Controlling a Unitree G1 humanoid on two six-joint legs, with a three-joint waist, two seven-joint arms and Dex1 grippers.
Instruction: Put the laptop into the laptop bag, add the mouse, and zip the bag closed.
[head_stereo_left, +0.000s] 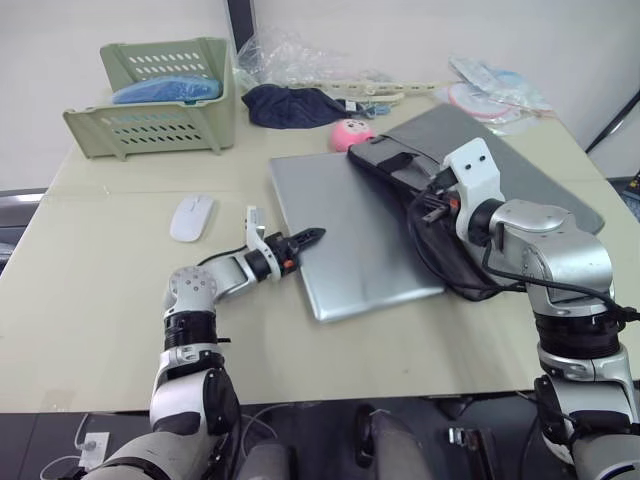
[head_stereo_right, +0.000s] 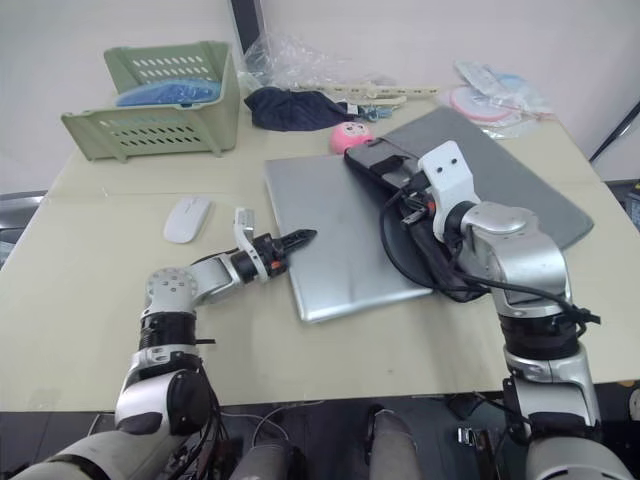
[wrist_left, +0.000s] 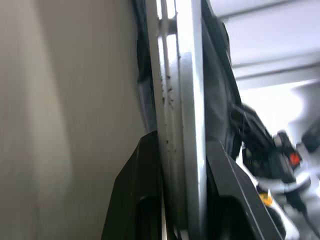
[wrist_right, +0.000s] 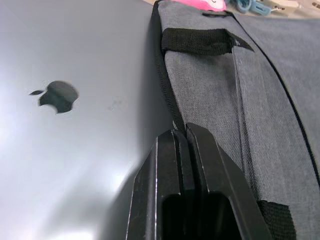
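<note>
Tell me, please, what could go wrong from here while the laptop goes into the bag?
1. The left gripper grips only the thin left edge of the laptop, so it may slip out during the push.
2. The right gripper pinches just the black trim of the laptop bag; if that slips, the opening may drop and block the laptop.
3. The mouse lies close beside the left arm and could get knocked.

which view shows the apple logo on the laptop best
The right wrist view: the dark apple logo sits large on the laptop lid. In the eye views the lid looks plain grey. The left wrist view gives the laptop's edge between the left gripper's fingers.
</note>
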